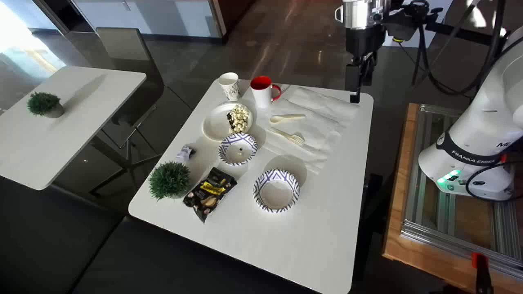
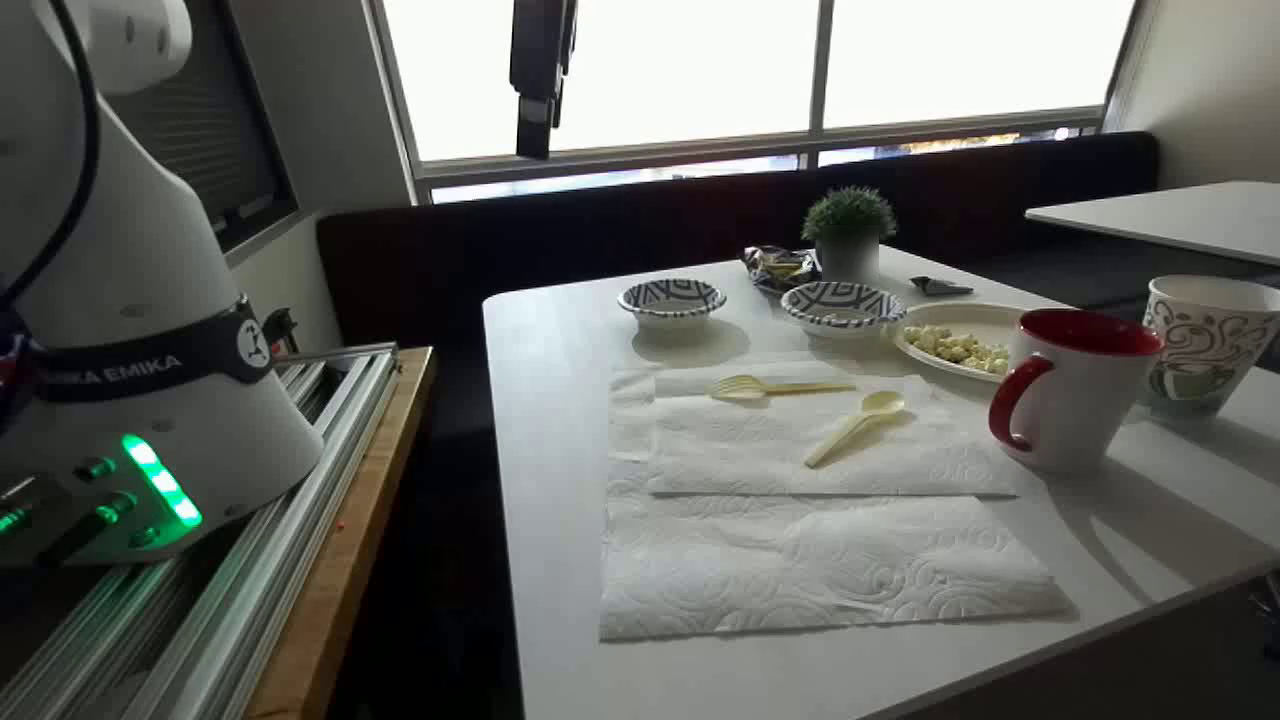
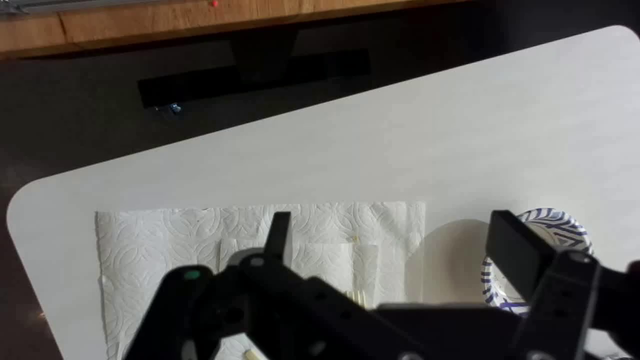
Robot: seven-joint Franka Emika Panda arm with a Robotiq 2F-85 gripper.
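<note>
Your arm bears the name FRANKA EMIKA; its jaws stand apart, high above the table. On it you have layered paper towels, nearest the jaws, 1 plate with popcorn, 1 black snack bag whose yellow label is too blurred to read, 2 patterned bowls, 1 potted plant, 1 red-and-white mug, 1 paper cup and, lying on the paper towels, 1 fork and 1 spoon.
</note>
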